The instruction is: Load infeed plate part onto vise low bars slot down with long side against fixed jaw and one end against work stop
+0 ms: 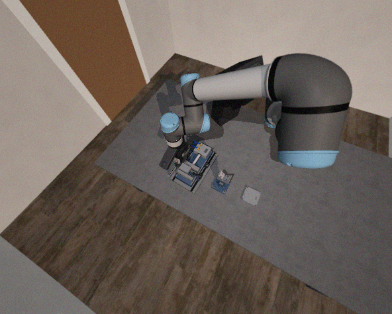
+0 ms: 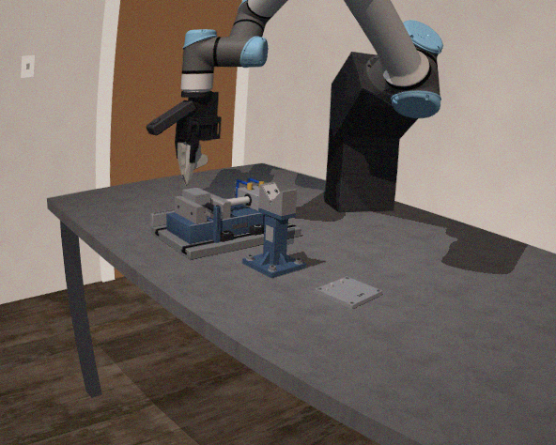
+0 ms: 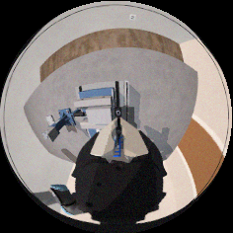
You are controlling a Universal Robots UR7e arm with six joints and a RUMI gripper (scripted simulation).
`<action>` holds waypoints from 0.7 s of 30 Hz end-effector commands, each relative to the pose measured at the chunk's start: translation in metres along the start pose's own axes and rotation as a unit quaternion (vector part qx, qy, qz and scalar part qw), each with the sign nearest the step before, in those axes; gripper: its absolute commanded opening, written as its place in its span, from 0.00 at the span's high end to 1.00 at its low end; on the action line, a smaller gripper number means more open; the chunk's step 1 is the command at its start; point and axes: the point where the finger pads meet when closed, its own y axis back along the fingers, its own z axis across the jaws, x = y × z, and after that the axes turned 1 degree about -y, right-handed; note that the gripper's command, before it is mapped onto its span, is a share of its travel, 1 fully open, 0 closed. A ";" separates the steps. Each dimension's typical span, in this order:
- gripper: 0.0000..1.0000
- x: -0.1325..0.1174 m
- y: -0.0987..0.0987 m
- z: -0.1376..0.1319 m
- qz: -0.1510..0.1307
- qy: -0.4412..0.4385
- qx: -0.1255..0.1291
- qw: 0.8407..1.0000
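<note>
The grey part (image 1: 184, 168) (image 2: 195, 192) (image 3: 99, 116) sits in the vise between the jaws, beside the fixed jaw (image 1: 186, 177) (image 2: 190, 211) (image 3: 94, 103). Its underside, slot and the low bars are hidden; I cannot tell whether it touches the jaw or the work stop. The moving jaw (image 2: 220, 206) is on the cylinder rod (image 1: 196, 158) (image 2: 239, 200). My gripper (image 2: 186, 183) (image 3: 118, 117) is shut with nothing between its fingertips, above the vise's far side, near the part's end. The infeed plate (image 1: 251, 195) (image 2: 349, 291) carries no block.
The V-block (image 2: 281, 201) stands on its blue stand (image 1: 220, 185) (image 2: 274, 239) beside the vise. The air cylinder with yellow fittings (image 2: 249, 185) and blue hoses is at the vise's rear end. Grey rails (image 2: 211, 249) run along the vise's base.
</note>
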 end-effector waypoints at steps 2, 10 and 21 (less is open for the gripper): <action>1.00 0.000 0.001 0.000 0.001 0.000 0.000 1.000; 1.00 0.000 0.000 0.000 0.001 0.000 0.000 1.000; 1.00 0.000 -0.002 0.000 0.001 0.000 0.000 1.000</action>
